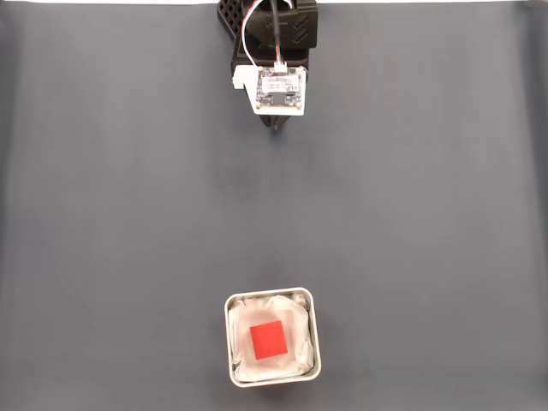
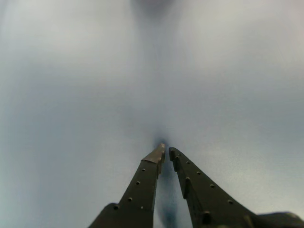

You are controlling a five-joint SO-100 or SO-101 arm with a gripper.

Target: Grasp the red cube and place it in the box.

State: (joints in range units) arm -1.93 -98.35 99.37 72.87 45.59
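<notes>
**Cube lay in the box; arm tucked at the far edge**

In the fixed view the red cube [image 1: 268, 340] sat inside the box [image 1: 315, 342], roughly in the middle of the white paper lining [image 1: 244, 364] and turned a little out of square with the tin's walls. The lining was crumpled up around it, which would have cushioned the cube and kept it from sliding to a wall. The box itself stood on the dark grey table [image 1: 103, 214] close to the bottom edge of that view, about midway along it.

The arm was folded back at the opposite, top edge of the table, well apart from the box, with its wrist camera board [image 1: 279, 89] facing upward. The gripper [image 1: 276, 127] pointed down at the cloth there. In the wrist view the gripper [image 2: 166, 151] showed its two fingers nearly pressed together, only a sliver of gap at the tips, with nothing held between them; bare blurred cloth lay just beyond.

Judging from this, the placing looked complete: the cube was in the box, and the arm appeared parked clear of it in a rest pose, jaws closed because nothing remained to carry
</notes>
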